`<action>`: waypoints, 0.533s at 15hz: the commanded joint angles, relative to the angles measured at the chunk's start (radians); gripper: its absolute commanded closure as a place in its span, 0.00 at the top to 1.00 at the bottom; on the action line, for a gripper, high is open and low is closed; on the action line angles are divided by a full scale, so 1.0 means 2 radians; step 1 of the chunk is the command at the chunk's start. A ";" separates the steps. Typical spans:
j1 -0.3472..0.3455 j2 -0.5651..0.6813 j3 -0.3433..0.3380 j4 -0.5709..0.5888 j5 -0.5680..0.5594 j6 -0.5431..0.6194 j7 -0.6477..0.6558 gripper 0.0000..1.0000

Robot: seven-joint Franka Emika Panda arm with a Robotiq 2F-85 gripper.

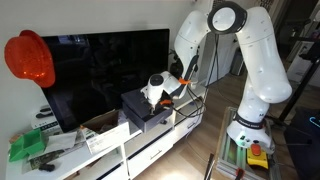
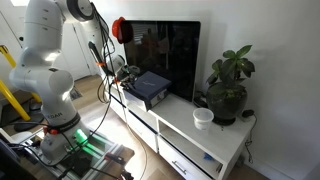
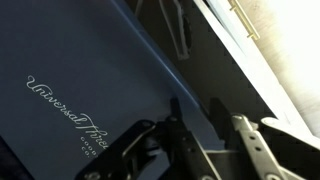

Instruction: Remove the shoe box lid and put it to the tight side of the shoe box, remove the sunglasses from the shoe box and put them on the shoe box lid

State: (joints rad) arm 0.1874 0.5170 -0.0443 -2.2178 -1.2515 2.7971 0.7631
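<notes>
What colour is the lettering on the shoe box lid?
White cursive lettering on the dark shoe box lid, clearest in the wrist view.

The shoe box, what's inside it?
The shoe box lid covers only part of the shoe box, and its dark top with white script lettering shows. Whatever lies inside can't be made out.

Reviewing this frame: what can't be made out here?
- Sunglasses: unseen in every view; the shoe box lid covers only part of the shoe box.
- Grip: wrist view shows the gripper's fingers astride the lid's rim, not yet clamped; too small in both exterior views.
- Lid's lettering: its lower end is hidden behind the gripper, wrist view.
</notes>
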 commanded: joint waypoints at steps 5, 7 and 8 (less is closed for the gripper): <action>0.011 -0.007 -0.007 0.004 -0.016 0.005 0.028 0.00; 0.015 -0.019 -0.005 0.000 -0.012 0.000 0.030 0.00; 0.016 -0.026 -0.003 -0.004 -0.008 -0.002 0.028 0.01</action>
State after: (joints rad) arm 0.2048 0.5092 -0.0432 -2.2191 -1.2527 2.7972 0.7686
